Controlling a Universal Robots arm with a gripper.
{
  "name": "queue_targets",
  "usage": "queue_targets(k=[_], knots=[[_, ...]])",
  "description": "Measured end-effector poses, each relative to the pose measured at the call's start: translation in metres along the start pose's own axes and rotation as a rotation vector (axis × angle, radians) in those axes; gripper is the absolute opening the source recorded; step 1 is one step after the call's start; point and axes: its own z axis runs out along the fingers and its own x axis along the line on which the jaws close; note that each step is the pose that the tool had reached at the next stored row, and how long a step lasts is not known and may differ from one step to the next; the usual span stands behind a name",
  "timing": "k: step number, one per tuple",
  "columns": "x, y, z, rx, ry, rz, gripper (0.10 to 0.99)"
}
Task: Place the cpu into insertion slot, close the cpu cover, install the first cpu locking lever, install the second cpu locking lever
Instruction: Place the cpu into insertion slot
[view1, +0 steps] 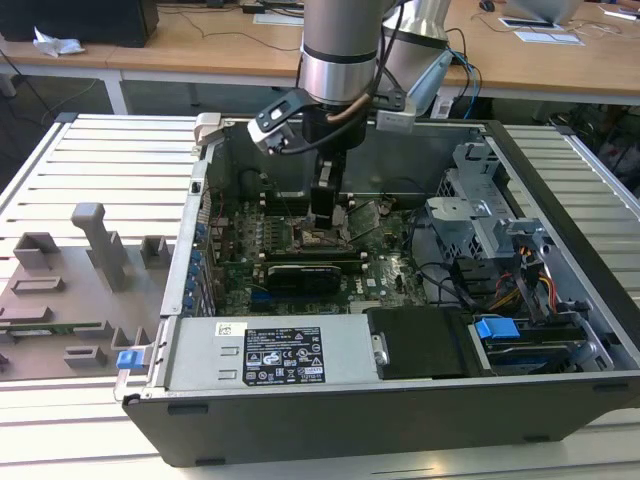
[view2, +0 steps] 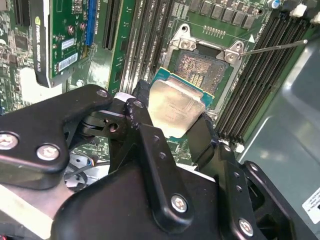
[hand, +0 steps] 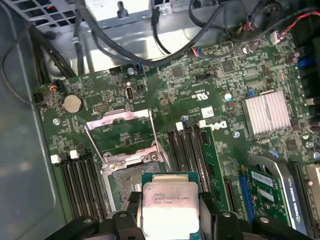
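Note:
My gripper is shut on the cpu, a flat silvery square chip on a green edge, pinched between two black fingers. The chip hangs just above the insertion slot, overlapping one edge of it and not seated. In the first wrist view the cpu sits beside the open insertion slot, and the cpu cover stands raised off it. A thin locking lever sticks out, unlatched. In the exterior view the gripper reaches down inside the computer case over the motherboard.
Long black memory slots flank the socket on both sides. A green graphics card lies close by. The case holds a power supply, a drive cage and loose cables. A grey fixture tray lies at the exterior view's left.

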Motion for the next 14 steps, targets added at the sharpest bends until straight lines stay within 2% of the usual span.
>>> queue_targets(k=[7,11,14], knots=[[0.0000,0.0000,0.0002,0.002,-0.0055,0.084,0.545],[0.0000,0.0000,0.0003,0.002,-0.0053,0.082,0.545],[0.0001,0.0000,0.0003,0.001,-0.0042,0.047,0.545]])
